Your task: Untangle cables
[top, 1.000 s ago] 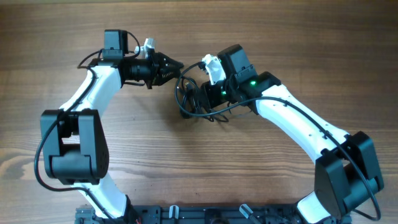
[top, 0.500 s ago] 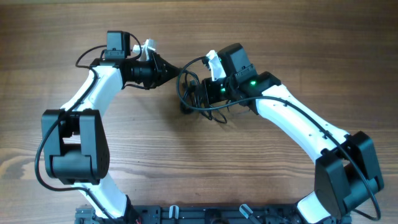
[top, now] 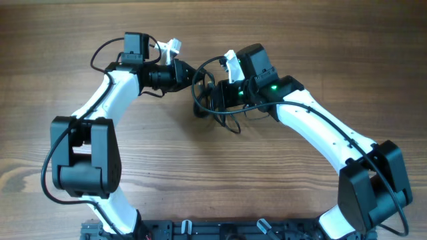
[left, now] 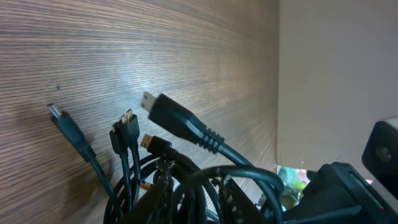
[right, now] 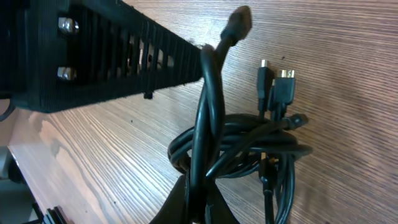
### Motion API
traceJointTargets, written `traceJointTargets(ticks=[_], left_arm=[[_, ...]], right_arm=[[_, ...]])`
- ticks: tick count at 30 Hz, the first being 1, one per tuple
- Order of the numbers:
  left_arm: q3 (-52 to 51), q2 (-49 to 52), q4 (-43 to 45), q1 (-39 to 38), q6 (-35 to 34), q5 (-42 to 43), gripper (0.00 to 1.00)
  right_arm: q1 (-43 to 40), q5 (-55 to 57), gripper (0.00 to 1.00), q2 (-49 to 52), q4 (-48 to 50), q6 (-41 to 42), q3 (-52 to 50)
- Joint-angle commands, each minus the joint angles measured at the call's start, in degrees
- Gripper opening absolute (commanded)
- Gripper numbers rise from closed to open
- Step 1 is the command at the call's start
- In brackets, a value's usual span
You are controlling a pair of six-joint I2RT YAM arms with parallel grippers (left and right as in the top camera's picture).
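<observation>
The cables (top: 212,105) are a tangled coil of thin black cords between my two grippers at the table's middle back. In the left wrist view several plug ends (left: 177,118) stick out above the coil, and my left gripper (left: 195,200) has its fingers part open. It reaches the coil's left side in the overhead view (top: 192,71). My right gripper (right: 200,190) is shut on one thicker cord that rises from the coil (right: 249,142) to a plug at the top. It sits at the coil's right side (top: 219,93).
The wooden table (top: 213,173) stretches around the coil. The left gripper's ridged black finger (right: 106,56) crosses the top left of the right wrist view. The right arm's black body (left: 351,193) fills the left wrist view's lower right corner. A light wall lies beyond the table's edge (left: 336,74).
My left gripper was open and left of the coil; it stayed part open, moved right and turned into the coil's left loop. The right gripper has kept its hold, and the coil has shifted slightly.
</observation>
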Motion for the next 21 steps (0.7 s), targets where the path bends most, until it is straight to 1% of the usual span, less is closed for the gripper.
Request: traceJointTargets(ticks=[1, 2, 6, 12, 15, 18, 21], left_arm=[[0.3, -0.6, 0.2, -1.0, 1.5, 0.4, 0.23], [0.3, -0.6, 0.2, -1.0, 1.5, 0.4, 0.21], [0.3, -0.6, 0.2, -1.0, 1.4, 0.5, 0.21], [0.3, -0.6, 0.2, -1.0, 1.5, 0.5, 0.22], [0.3, -0.6, 0.2, -1.1, 1.4, -0.3, 0.23], [0.3, -0.6, 0.2, -1.0, 1.4, -0.8, 0.27], [0.3, -0.6, 0.3, -1.0, 1.4, -0.8, 0.26]], right_arm=[[-0.3, -1.8, 0.05, 0.0, 0.8, 0.4, 0.2], [-0.5, -1.7, 0.05, 0.0, 0.8, 0.6, 0.2], [-1.3, -1.8, 0.05, 0.0, 1.6, 0.7, 0.2], [-1.3, -7.8, 0.05, 0.0, 3.2, -0.3, 0.2], [-1.3, -7.8, 0.05, 0.0, 3.5, -0.3, 0.2], [-1.3, -9.7, 0.04, 0.0, 3.5, -0.3, 0.2], [-1.3, -10.4, 0.04, 0.0, 3.6, -0.3, 0.2]])
